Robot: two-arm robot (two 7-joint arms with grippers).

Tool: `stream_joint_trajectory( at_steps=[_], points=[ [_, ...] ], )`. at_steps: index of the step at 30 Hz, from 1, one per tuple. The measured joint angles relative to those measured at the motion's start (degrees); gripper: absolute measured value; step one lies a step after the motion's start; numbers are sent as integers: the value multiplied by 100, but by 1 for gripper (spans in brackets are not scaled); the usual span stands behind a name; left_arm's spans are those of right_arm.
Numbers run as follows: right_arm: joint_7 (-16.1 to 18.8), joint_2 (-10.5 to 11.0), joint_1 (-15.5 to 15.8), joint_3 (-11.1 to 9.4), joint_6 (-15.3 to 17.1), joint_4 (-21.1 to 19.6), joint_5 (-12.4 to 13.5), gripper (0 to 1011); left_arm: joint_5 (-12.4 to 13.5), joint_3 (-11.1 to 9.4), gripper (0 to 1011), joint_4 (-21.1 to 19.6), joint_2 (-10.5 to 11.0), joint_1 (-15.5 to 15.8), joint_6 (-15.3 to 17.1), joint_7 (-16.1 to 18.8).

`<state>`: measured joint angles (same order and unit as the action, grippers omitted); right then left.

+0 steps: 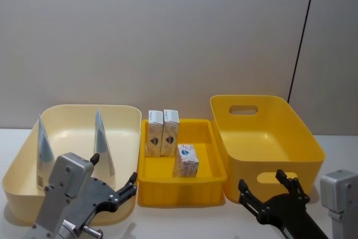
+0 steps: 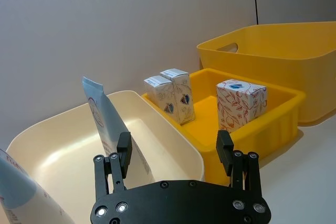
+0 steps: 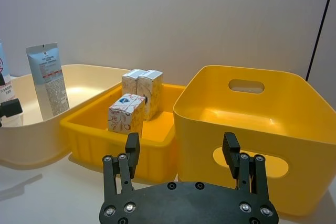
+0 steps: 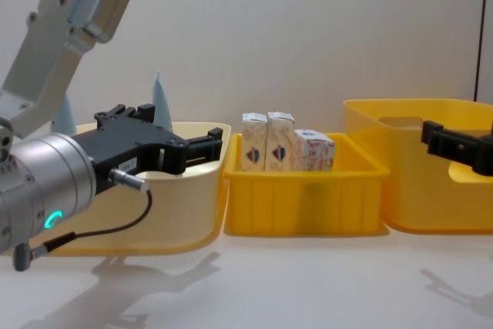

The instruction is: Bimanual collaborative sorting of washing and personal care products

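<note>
Three white floral cartons sit in the shallow yellow tray: two upright at its back and one nearer the front. Two pale-blue tubes stand crimped end up in the cream bin. My left gripper is open at the cream bin's front right corner, holding nothing; the left wrist view shows its fingers apart, facing a tube and the cartons. My right gripper is open and holding nothing, in front of the deep yellow bin.
The deep yellow bin with handle cut-outs holds nothing. The three containers stand side by side, nearly touching, against a plain wall. Bare white table runs along the front of them.
</note>
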<state>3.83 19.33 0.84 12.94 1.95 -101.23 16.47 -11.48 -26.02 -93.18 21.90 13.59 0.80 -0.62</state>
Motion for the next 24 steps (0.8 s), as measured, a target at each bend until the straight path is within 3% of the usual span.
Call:
stream_joint_trajectory(
  at_steps=[15, 23, 24],
  points=[
    [-2, -12, -15, 10, 101, -28, -5, 999, 0, 0, 1003, 0, 0, 0, 0, 0],
    [-16, -37, -90, 53, 678, -250, 30, 1000, 0, 0, 1003, 0, 0, 0, 0, 0],
    [-19, -45, -112, 58, 862, -328, 64, 1000, 0, 0, 1002, 0, 0, 0, 0, 0]
  ],
)
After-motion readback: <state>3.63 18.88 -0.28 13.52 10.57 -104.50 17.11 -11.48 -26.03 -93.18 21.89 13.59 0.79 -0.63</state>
